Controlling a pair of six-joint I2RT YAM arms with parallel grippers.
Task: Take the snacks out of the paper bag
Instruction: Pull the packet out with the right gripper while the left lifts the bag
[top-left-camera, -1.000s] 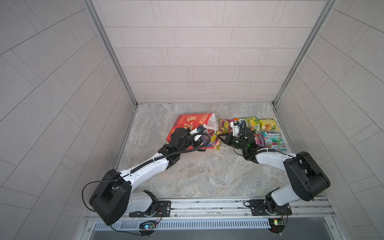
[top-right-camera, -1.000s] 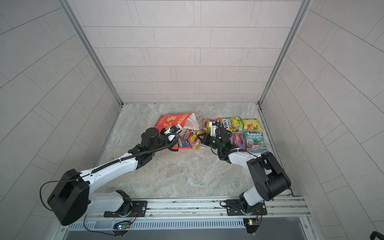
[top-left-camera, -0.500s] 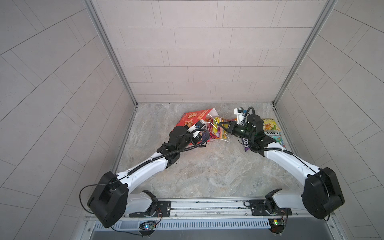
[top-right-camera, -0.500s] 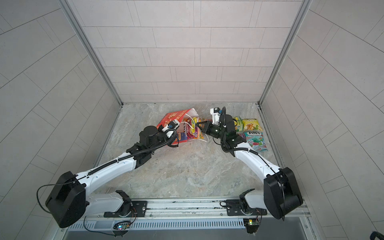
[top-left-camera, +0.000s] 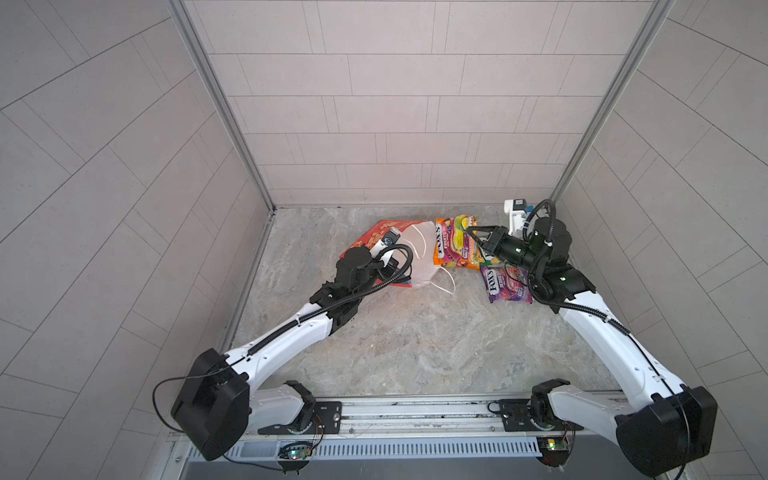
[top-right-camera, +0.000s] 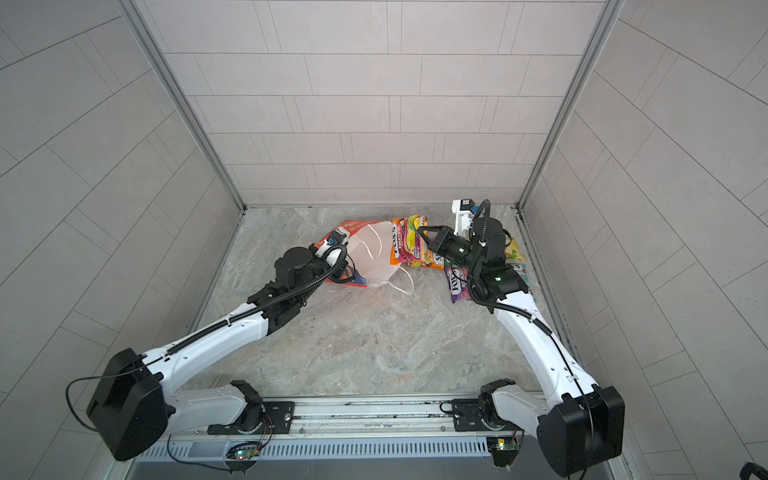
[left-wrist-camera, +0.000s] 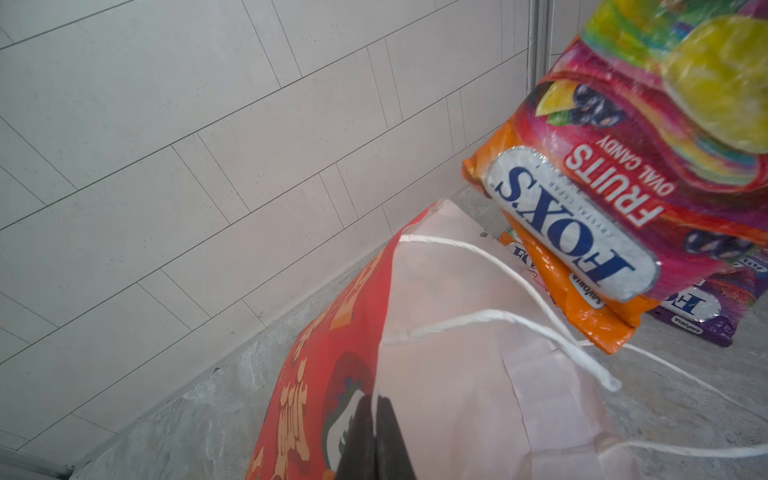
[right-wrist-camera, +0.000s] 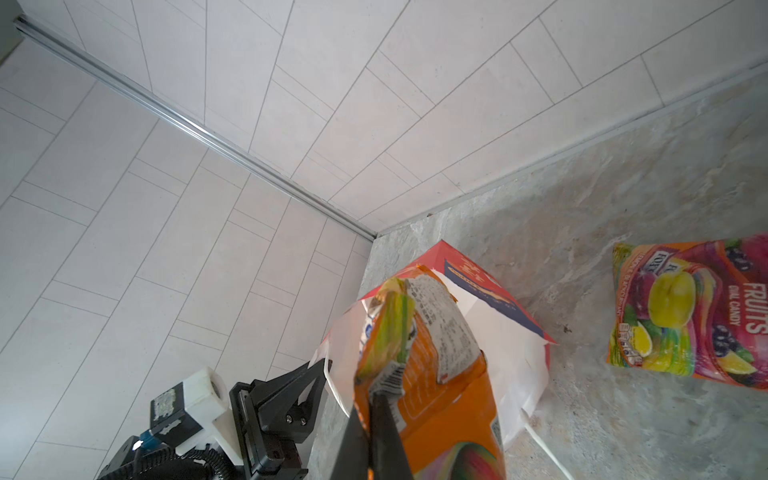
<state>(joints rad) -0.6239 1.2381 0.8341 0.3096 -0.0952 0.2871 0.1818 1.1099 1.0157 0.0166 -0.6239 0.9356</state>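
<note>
Two grips matter right now: right gripper (top-left-camera: 473, 235) is clamped on the edge of an orange FOX'S Fruits packet (top-left-camera: 451, 245), holding it up clear of the paper bag (top-left-camera: 388, 249); left gripper (left-wrist-camera: 374, 440) is pinched shut on the bag's wall near its mouth, red face on one side of the jaws, white lining on the other. Main risk is judged to be slip: the packet is glossy film, held only by a thin crimped seam, and in the right wrist view it hangs folded and drooping, so a fast swing could pull it out of the jaws. Second risk: the white cord handles (top-left-camera: 442, 282) loop loose right beside the hanging packet and could snag it or get dragged along. Third: the bag is light, creased paper lying tilted on the marble-pattern table (top-left-camera: 415, 345); if the left grip lets go it would likely flop shut or skid. Bag interior looks empty from the left wrist view, though its deep end is hidden. Other snacks are already out: a second orange packet (right-wrist-camera: 685, 311) flat on the table, a purple packet (top-left-camera: 509, 284) just beside the right arm, others partly covered by that arm. Packets are flat, pillow-shaped, shiny.
</note>
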